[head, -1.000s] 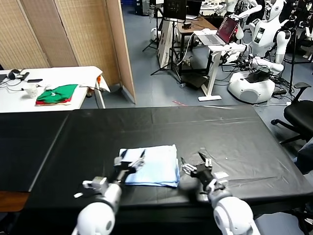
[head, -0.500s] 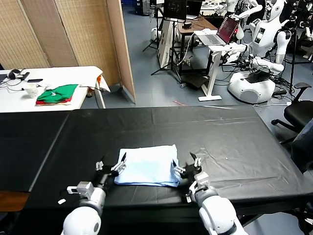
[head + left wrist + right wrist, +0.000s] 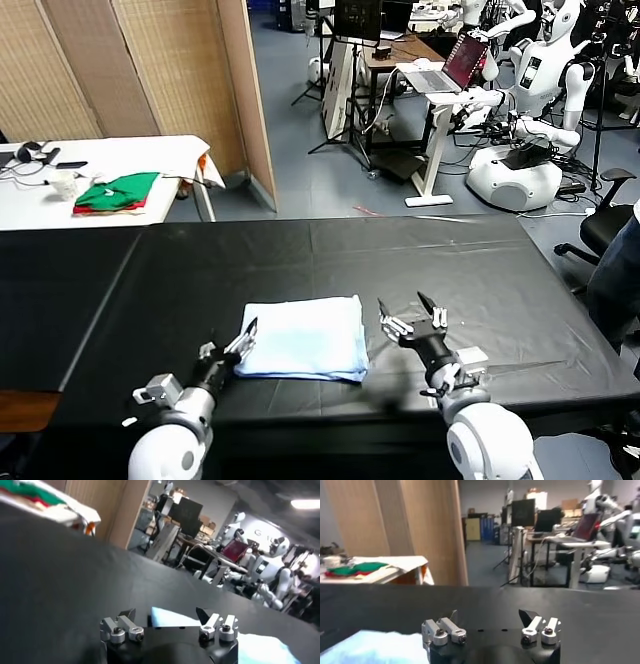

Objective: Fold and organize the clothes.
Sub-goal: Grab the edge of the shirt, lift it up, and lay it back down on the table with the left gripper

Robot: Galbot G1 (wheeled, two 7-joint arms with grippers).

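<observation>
Black worktop (image 3: 480,270) | folded T-shirt (image 3: 305,338) lies flat | my left gripper (image 3: 228,352) at its corner, right gripper (image 3: 412,318) beside it | both jaws apart, empty

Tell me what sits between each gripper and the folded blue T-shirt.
Nothing visible. The left gripper is open at the T-shirt's near left corner; the right gripper is open just off its right edge, only bare black table between.

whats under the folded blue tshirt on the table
The folded pale sky-blue cotton T-shirt lies flat on the black covered table, nothing on top. Anything tucked beneath or inside its layers is hidden.
</observation>
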